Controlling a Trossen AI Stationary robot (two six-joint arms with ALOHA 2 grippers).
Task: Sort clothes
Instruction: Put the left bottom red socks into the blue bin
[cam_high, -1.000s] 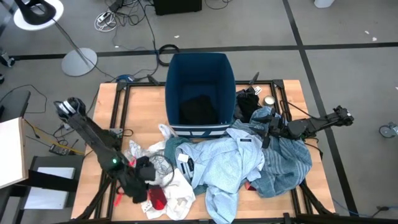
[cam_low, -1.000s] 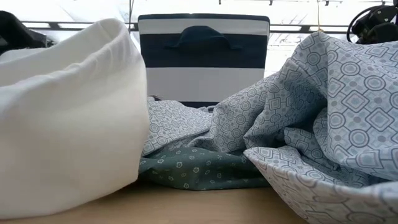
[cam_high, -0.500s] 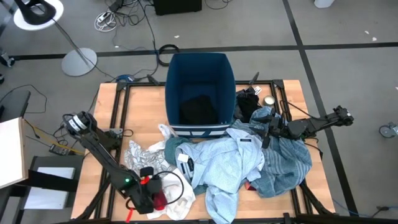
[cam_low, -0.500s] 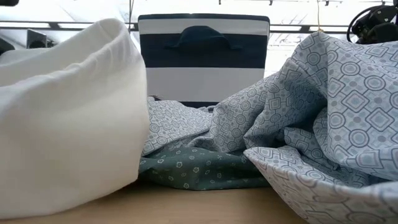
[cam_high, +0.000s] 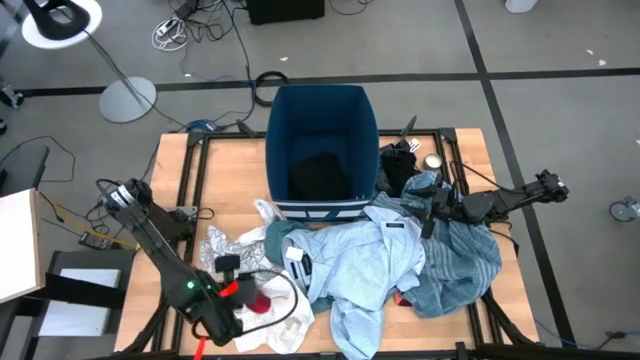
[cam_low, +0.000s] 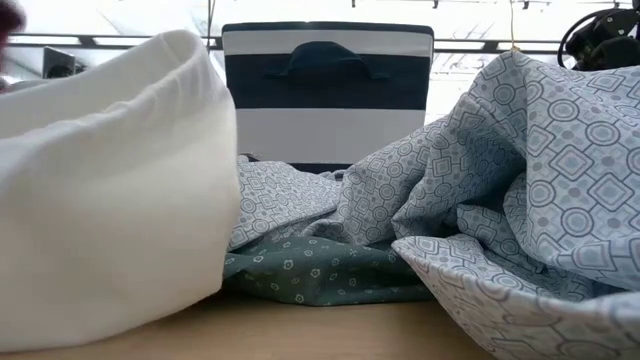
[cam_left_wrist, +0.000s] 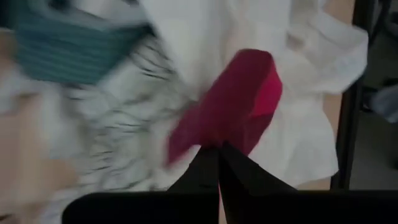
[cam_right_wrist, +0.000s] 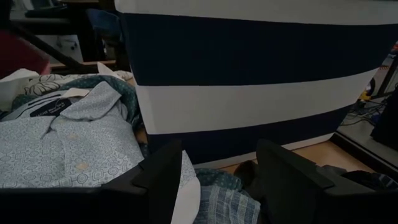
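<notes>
The left gripper (cam_left_wrist: 219, 149) was pinched shut on the small red fabric garment (cam_left_wrist: 233, 102), over crumpled white cloth (cam_left_wrist: 298, 124).

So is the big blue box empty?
No. The blue bin stands open on top, and something dark lies at its bottom.

bare wood (cam_high: 170, 190) left, clothes (cam_high: 360, 260) crowding centre

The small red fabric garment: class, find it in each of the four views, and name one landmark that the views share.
High view: small red fabric garment, near the bottom left, on white cloth.
Low view: just a bit of it, at the top left corner.
Left wrist view: centre, just beyond the shut left pincer.
Right wrist view: cannot tell.
Shared landmark: dark blue rectangular plastic bin.
</notes>
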